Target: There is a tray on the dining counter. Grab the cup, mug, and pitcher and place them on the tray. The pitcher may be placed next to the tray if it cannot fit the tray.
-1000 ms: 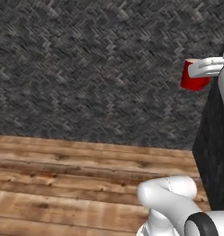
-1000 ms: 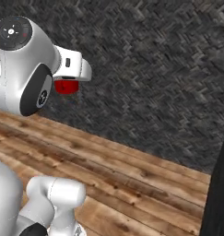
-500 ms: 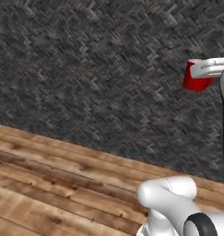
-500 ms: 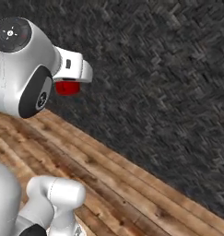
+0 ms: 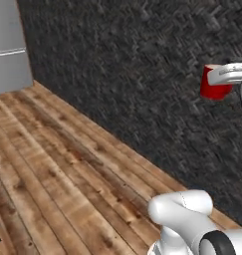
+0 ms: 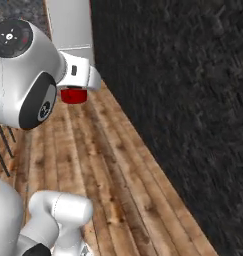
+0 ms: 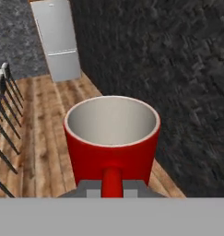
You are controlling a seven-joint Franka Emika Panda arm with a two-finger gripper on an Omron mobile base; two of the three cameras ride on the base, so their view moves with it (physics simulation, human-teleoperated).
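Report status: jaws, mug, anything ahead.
Gripper shut on the mug's handle. Mug upright, carried in the air, looks empty. Dark wall alongside, fridge ahead, wood floor below.

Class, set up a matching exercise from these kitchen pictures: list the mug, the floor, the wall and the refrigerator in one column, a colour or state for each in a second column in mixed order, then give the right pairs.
Column one:
1. mug
2. floor
3. wall
4. refrigerator

Column two:
A. dark grey, woven pattern
B. red, held by its handle in the gripper
C. pale grey, upright
D. brown wooden planks

Pairs: 1-B, 2-D, 3-A, 4-C
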